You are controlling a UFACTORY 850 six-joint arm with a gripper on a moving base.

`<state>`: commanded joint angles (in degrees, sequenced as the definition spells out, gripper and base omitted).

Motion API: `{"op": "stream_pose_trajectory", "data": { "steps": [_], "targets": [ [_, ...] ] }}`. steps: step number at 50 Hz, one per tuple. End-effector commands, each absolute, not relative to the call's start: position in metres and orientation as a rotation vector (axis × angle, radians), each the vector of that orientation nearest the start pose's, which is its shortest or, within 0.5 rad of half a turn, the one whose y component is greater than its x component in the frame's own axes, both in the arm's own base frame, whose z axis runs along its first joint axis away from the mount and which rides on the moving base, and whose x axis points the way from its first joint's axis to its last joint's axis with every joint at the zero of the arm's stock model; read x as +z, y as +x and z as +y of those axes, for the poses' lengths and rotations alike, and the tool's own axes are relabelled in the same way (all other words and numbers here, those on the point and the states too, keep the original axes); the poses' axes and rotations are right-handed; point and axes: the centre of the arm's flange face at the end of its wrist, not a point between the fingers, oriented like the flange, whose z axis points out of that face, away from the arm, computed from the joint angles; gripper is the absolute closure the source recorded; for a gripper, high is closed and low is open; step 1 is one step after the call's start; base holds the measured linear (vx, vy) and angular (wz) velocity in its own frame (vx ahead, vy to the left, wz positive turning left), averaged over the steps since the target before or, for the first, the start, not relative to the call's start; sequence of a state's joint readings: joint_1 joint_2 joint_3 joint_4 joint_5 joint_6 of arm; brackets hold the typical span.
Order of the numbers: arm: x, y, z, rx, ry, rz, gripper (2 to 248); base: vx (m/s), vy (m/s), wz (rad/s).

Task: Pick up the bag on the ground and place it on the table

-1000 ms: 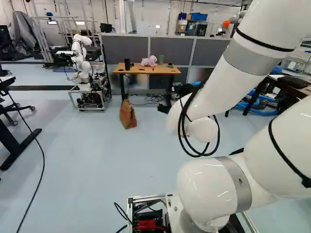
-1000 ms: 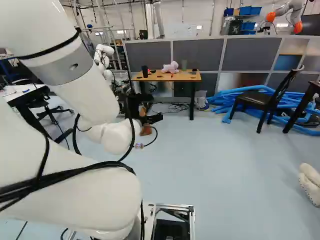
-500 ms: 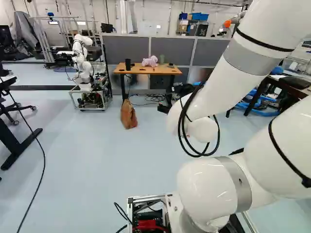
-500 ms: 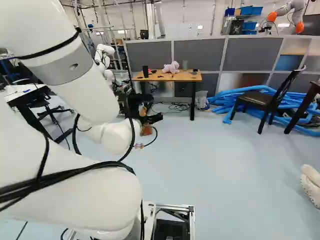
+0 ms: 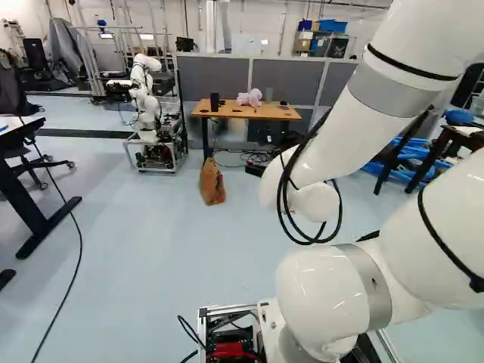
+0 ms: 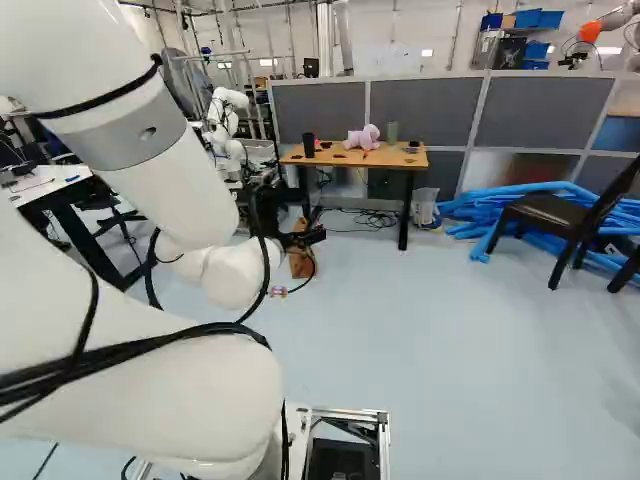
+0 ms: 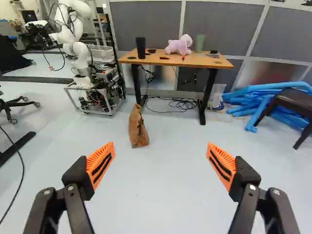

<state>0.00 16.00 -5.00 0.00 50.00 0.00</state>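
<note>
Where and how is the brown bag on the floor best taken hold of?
Probably by the upper end of the brown bag, coming down from above with the open gripper straddling it: the bag stands upright on the floor and narrows towards its top.

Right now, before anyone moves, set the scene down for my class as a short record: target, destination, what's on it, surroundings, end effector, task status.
target: brown bag, standing on the floor
destination: wooden-topped table, beyond the bag
on the table: pink plush toy, black cylinder, green cylinder, some small items
surroundings: another robot on a wheeled frame; blue tubes near a dark chair
end effector: open, holding nothing
task status: bag not yet picked up
</note>
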Motion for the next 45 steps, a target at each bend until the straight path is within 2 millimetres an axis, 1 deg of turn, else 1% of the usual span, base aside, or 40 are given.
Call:
{"op": "stream_pose_trajectory", "data": {
  "steps": [9,45],
  "targets": [
    [0.3656,0.2703,0.0,-1.824,-2.558,0.0,3,0.205,0.026,0.099],
    [0.3656,0.2703,0.0,-1.824,-2.558,0.0,3,0.205,0.004,0.001]
  ]
}}
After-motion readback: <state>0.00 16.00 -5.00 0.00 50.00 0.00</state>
